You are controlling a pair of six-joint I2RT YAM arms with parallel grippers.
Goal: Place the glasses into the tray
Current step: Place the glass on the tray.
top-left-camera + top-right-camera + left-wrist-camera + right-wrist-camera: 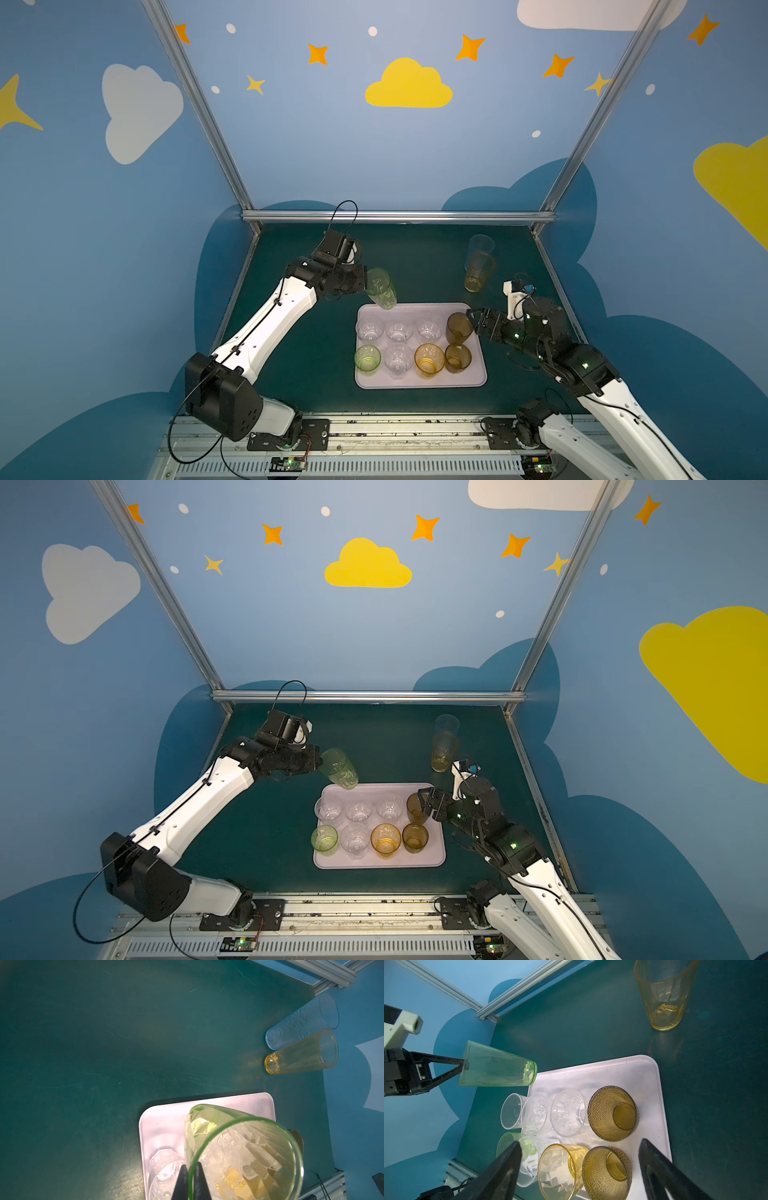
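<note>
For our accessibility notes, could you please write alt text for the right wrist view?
The left gripper holds a tall green glass by its rim at a corner of the lilac tray. Eight short glasses stand on the tray in two rows beyond the open right gripper; a tall amber glass stands on the table.

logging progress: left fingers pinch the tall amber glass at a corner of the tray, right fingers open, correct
Wrong colour: the left fingers pinch the tall green glass, as the right wrist view shows. The tall amber glass stands on the table beyond the tray. The right fingers are open.
</note>
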